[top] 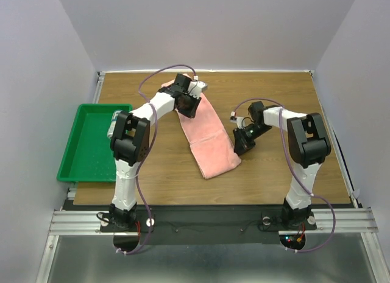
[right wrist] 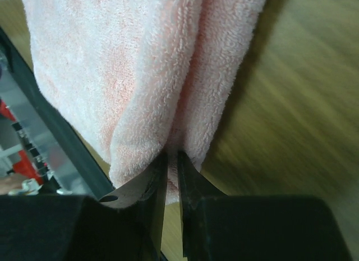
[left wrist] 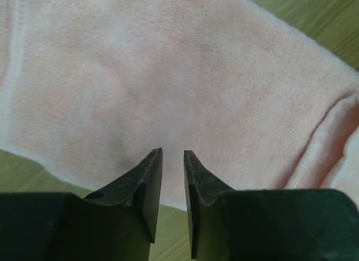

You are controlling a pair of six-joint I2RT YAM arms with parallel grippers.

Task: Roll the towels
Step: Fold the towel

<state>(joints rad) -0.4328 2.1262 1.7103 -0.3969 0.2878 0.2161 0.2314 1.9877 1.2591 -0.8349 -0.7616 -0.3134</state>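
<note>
The salmon-pink towel (top: 210,137) lies as a long strip slanting across the middle of the wooden table. My left gripper (top: 186,104) is over its far end. In the left wrist view the towel (left wrist: 168,76) fills the picture beyond the fingertips, and the left gripper (left wrist: 173,153) has its jaws a narrow gap apart with nothing between them. My right gripper (top: 242,143) is at the strip's right edge near its near end. In the right wrist view the right gripper (right wrist: 173,155) is shut on a fold of the pink towel (right wrist: 140,76). The white printed towel cannot be made out.
A green tray (top: 91,143) stands at the table's left edge. A small pale patch (top: 114,118) shows by its right rim behind the left arm; I cannot tell what it is. The black front rail (top: 207,213) runs below the table.
</note>
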